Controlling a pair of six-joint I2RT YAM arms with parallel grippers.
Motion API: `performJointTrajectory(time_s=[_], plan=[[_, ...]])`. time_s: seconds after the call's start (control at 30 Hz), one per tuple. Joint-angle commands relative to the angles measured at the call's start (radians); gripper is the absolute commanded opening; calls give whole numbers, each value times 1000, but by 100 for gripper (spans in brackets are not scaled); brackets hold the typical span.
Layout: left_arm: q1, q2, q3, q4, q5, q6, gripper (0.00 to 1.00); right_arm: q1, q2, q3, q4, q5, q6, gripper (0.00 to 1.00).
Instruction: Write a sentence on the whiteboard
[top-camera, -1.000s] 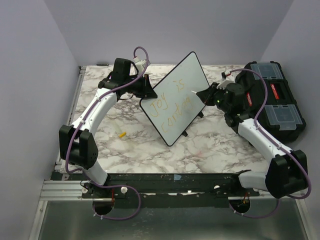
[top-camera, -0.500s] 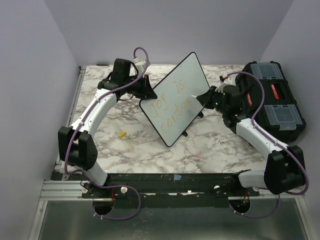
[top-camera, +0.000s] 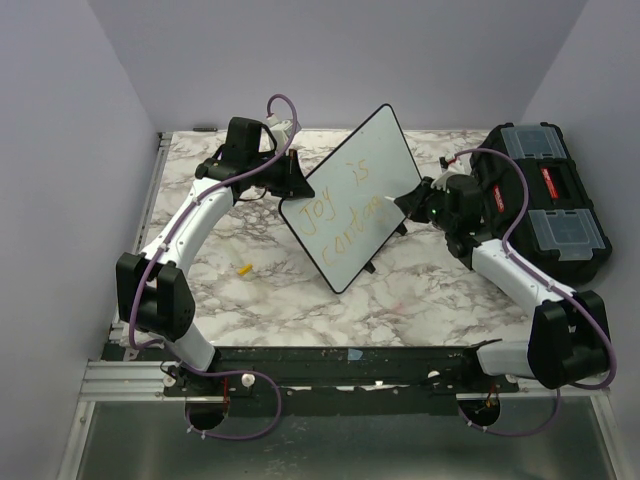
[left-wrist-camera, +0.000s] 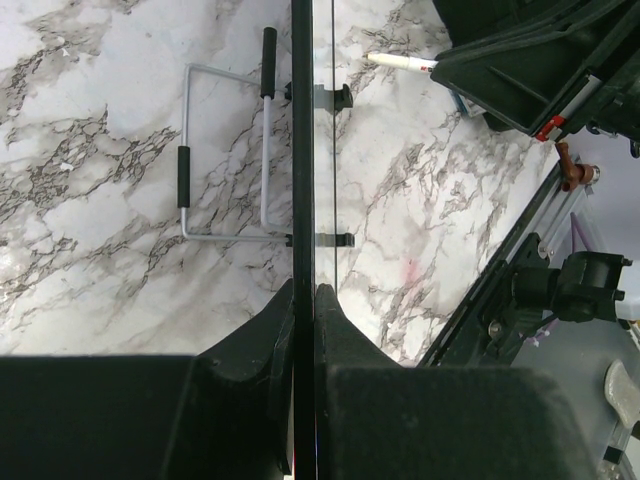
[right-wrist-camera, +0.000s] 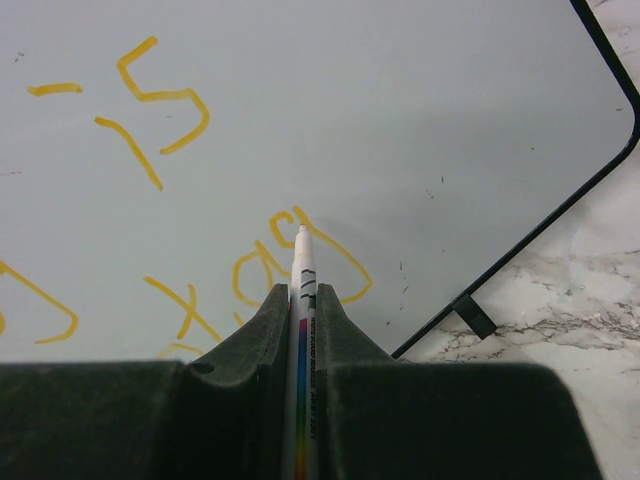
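High overview, wrist close-ups, shared whiteboard (top-camera: 375, 150)

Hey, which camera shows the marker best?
Right wrist: the marker runs up mid-frame, its tip at the orange letters. The top view shows only a small white sliver; the left wrist sees it side-on, far off.

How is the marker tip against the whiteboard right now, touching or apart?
Apart. The left wrist view sees the whiteboard edge-on, and a strip of the marble table shows between its face and the marker tip.
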Motion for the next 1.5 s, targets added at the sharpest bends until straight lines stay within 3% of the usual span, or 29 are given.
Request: performJointTrajectory(time_s=[0.0, 0.3, 1.0, 1.47], plan=[[-28, -9, -31, -35, -16, 65, 0, -6, 6, -2, 18, -14, -5, 1], [-29, -7, -27, -38, -11, 62, 0, -6, 45, 9, 60, -82, 17, 1], [-31, -4, -23, -41, -14, 67, 0, -8, 152, 108, 74, 1, 40, 1], [-31, 7, -11, -50, -11, 67, 0, -8, 169, -7, 116, -20, 62, 1]])
